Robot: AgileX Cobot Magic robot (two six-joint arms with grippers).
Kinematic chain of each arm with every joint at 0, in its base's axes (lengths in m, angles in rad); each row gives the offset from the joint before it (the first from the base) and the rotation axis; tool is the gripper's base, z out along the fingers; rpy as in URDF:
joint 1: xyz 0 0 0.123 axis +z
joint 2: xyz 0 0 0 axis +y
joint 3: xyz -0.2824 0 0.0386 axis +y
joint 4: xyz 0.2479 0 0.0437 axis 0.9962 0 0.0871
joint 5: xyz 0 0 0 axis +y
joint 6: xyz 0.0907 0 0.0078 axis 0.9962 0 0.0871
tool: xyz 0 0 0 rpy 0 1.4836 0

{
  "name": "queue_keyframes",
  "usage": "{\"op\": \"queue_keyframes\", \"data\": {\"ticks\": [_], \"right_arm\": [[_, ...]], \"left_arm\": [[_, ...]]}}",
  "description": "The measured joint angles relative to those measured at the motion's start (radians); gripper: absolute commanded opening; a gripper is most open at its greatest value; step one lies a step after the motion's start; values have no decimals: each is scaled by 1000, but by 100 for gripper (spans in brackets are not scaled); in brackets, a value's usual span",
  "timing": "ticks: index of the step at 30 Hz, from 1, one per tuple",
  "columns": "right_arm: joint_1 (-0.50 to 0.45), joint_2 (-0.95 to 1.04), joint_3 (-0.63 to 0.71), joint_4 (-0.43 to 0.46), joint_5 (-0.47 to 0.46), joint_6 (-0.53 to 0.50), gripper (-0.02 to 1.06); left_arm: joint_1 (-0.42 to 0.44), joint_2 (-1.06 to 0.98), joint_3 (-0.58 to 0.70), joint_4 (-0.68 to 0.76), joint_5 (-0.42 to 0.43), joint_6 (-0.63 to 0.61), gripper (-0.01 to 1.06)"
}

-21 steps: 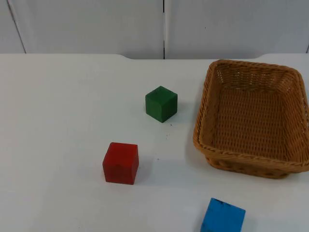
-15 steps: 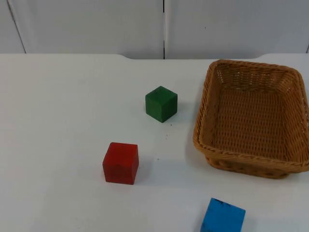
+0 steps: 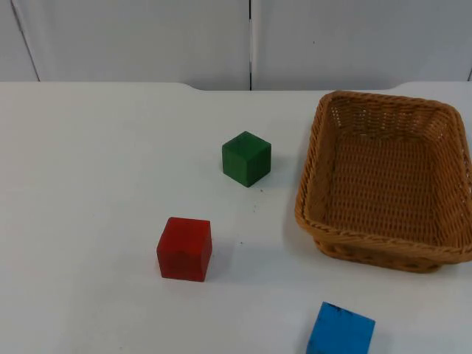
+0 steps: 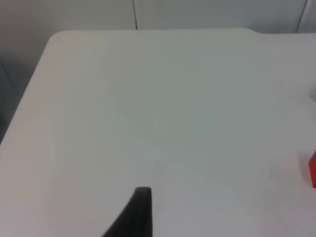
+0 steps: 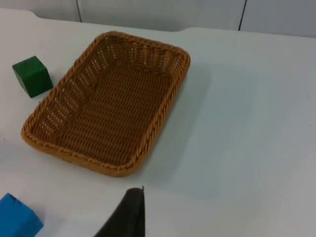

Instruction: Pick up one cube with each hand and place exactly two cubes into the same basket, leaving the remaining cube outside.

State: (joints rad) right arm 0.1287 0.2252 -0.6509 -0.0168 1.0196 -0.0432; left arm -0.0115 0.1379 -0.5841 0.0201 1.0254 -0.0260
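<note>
From the left wrist camera I see the white table top (image 4: pixel 163 123), with its rounded far corner meeting the grey partition wall (image 4: pixel 89 15), which carries a dark vertical seam. One black fingertip (image 4: pixel 138 212) of the left gripper stands above bare table surface, touching nothing, and I cannot tell from this single fingertip how the jaws stand. A sliver of the red cube (image 4: pixel 313 170) is cut off by the frame edge, resting on the table well apart from the fingertip.
</note>
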Motion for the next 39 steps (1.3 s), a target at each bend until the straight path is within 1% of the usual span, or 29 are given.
{"op": "queue_keyframes", "data": {"ticks": [4, 8, 9, 12, 14, 19, 21, 24, 30, 34, 39], "right_arm": [[0, 90, -39, 0, -27, 0, 105], [0, 228, -105, 0, -52, -8, 105], [0, 228, -105, 0, -52, -8, 105], [0, 334, -150, 0, -76, -17, 105], [0, 370, -166, 0, -84, -19, 105], [0, 537, -249, 0, -95, -20, 105], [0, 562, -267, 0, -97, -20, 105], [0, 650, -315, 2, -102, -22, 105], [0, 771, -372, 2, -139, -22, 105], [0, 823, -398, 2, -164, -22, 105], [0, 874, -433, 2, -187, -22, 105]], "left_arm": [[0, 57, -3, -6, -27, 0, 105], [0, 129, -5, -20, -54, 2, 105], [0, 129, -5, -20, -54, 2, 105], [0, 176, -5, -27, -73, 2, 105], [0, 188, -5, -28, -76, 2, 105], [0, 248, -5, -31, -89, 4, 105], [0, 260, -7, -31, -89, 4, 105], [0, 294, -40, -31, -89, 13, 105], [0, 359, -111, -31, -90, 26, 105], [0, 399, -135, -31, -90, 26, 105], [0, 441, -142, -72, -97, 61, 105]]}}
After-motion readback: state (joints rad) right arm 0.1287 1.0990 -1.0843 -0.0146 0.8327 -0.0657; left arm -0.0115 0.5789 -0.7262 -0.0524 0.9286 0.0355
